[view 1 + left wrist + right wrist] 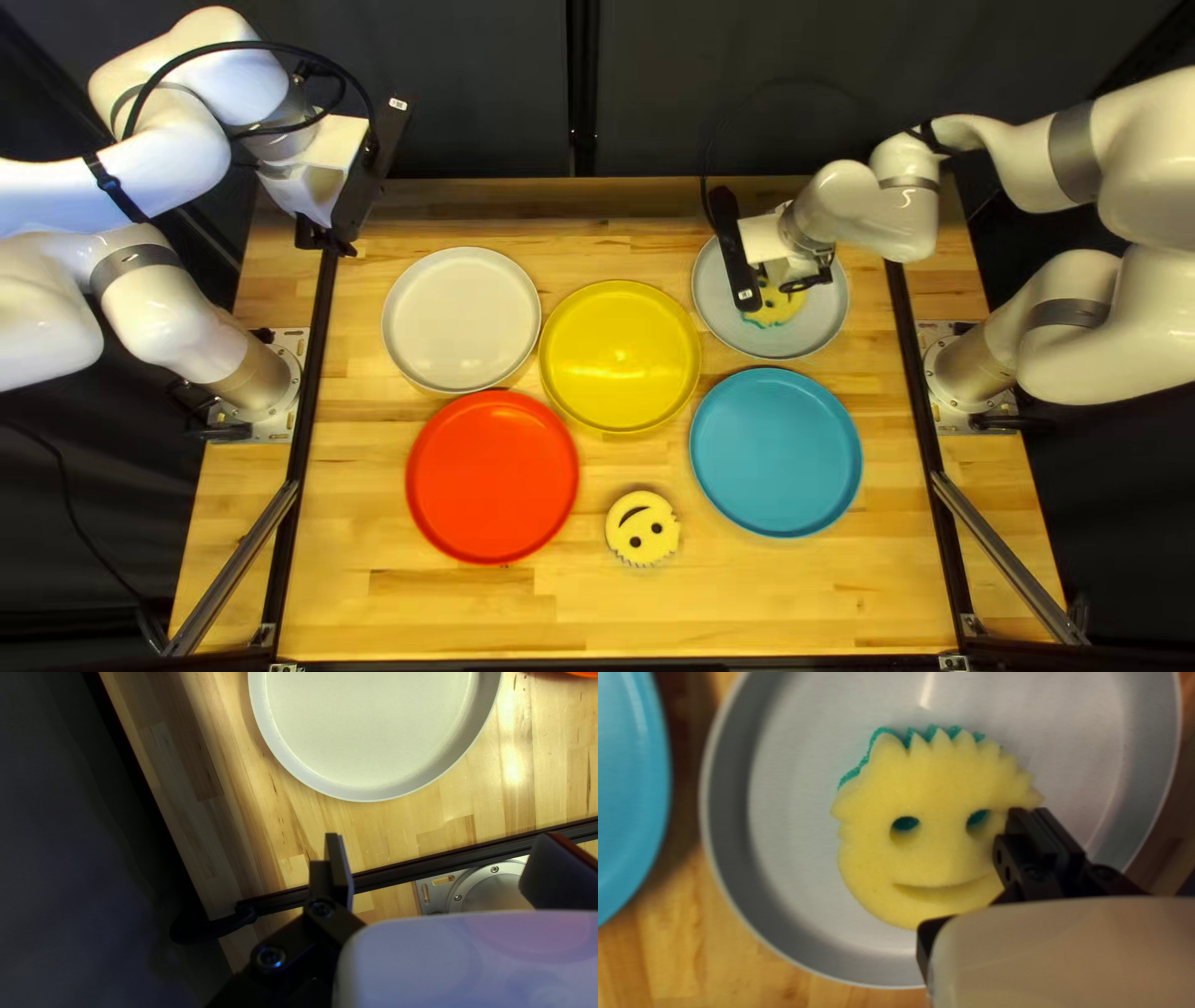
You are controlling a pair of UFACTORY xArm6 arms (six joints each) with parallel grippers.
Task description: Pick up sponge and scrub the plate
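1. L gripper [328, 242]: fingers apart, nothing btwn them; up nr the table's L side, idle.
2. R gripper [1030, 814]: fingers nearly together, pinching edge of yellow sponge [927, 852], face up inside the grey plate [791, 796].
3. Done, AFAICT: pick-up. Left: the scrub, poss. underway; motion can't be judged, & no obvious dirt to go by. Pinch is only at one edge, so sponge might fold or slip when pushed.
4. Surface, L to R: light wood table [423, 610] w/ pale plate [461, 321], red plate [492, 477], yellow plate [620, 359] btwn the upper two, spare sponge [642, 528] on bare wood, then blue plate [774, 452] just below the grey one in top L view.
5. Room, L to R: L arm's base [259, 373], metal bar [237, 566], dark curtain [473, 87] behind far edge, R arm's base [977, 367].
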